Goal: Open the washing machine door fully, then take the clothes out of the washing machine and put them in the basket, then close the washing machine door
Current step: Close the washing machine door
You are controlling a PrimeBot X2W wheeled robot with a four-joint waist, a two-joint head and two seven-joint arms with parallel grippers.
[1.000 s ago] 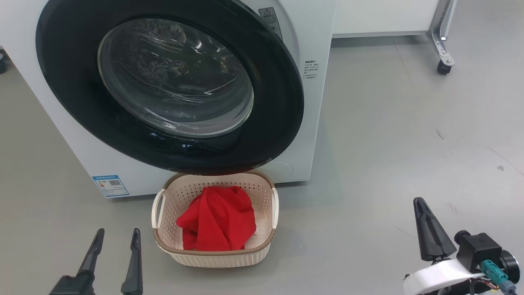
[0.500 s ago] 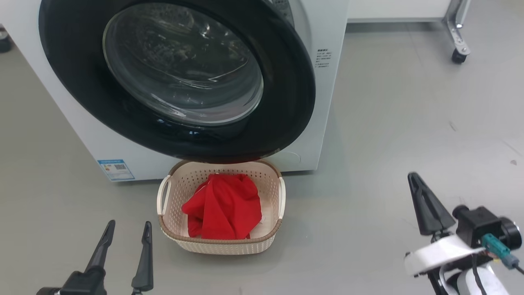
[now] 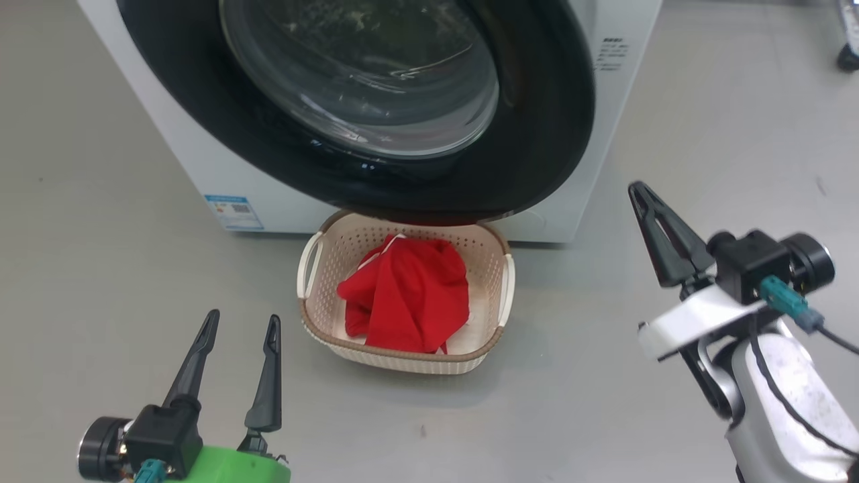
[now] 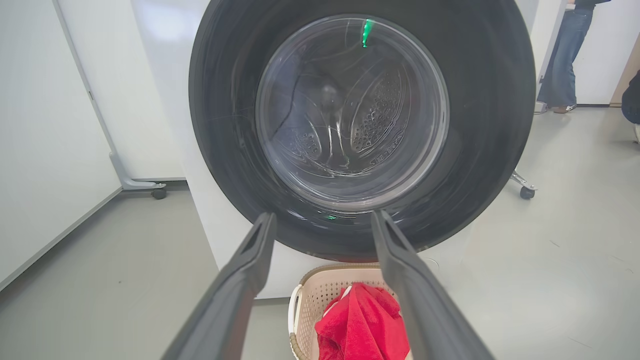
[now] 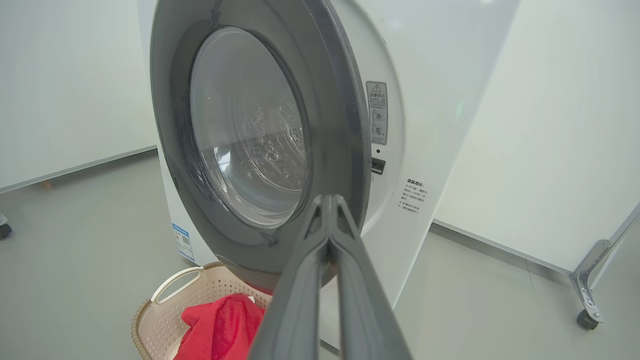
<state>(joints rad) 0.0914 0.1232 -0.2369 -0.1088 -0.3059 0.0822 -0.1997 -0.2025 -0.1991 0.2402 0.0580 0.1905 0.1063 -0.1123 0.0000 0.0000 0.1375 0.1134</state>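
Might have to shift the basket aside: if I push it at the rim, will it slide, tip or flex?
Probably slides: the basket sits flat on the smooth grey floor, low and wide, so tipping looks unlikely. Likely light: thin perforated plastic holding only the crumpled red clothes. The wall may flex a little.

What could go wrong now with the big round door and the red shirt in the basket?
The washing machine door may not be latched: the lock slot shows beside its edge, so it might be left ajar.
The basket sits tucked under the door's lower rim; a low arm move could knock it and spill the red jersey.
The shut right gripper might slip on the glossy door.
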